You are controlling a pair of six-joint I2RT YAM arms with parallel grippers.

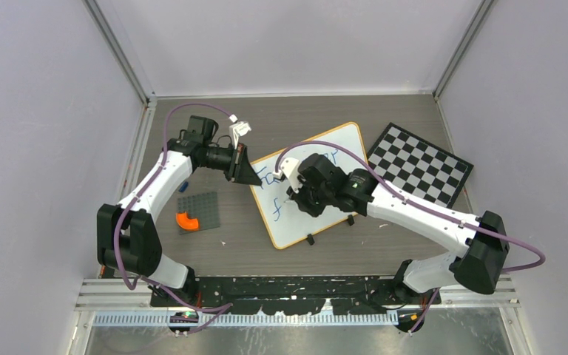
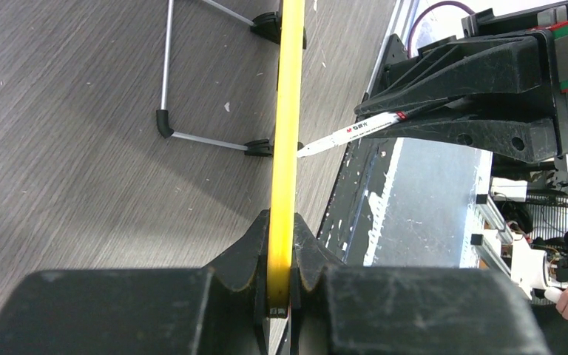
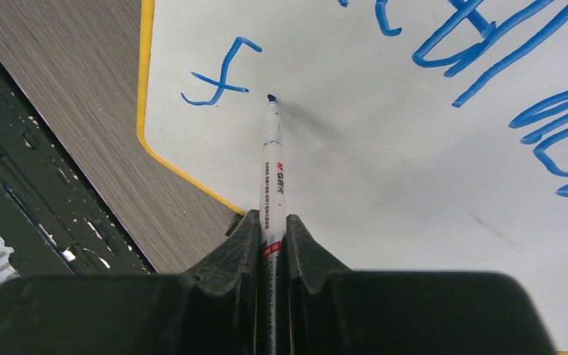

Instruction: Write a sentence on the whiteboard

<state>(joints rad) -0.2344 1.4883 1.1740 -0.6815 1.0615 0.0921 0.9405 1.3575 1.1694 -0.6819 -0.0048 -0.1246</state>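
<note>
The whiteboard [image 1: 347,148], white with an orange-yellow frame, lies tilted in the middle of the table with blue writing on it. My left gripper [image 1: 250,175] is shut on its left edge; the left wrist view shows the yellow frame [image 2: 287,148] pinched between the jaws. My right gripper [image 1: 296,198] is shut on a white marker [image 3: 273,166] with its blue tip touching the board [image 3: 384,148] just right of a blue "f" [image 3: 222,74]. The marker also shows in the left wrist view [image 2: 355,133].
A black-and-white checkered board [image 1: 419,164] lies right of the whiteboard. A grey baseplate [image 1: 197,211] with an orange piece [image 1: 187,220] sits to the left. Black clip feet [image 1: 311,239] stick out at the board's near edge. Walls enclose the table.
</note>
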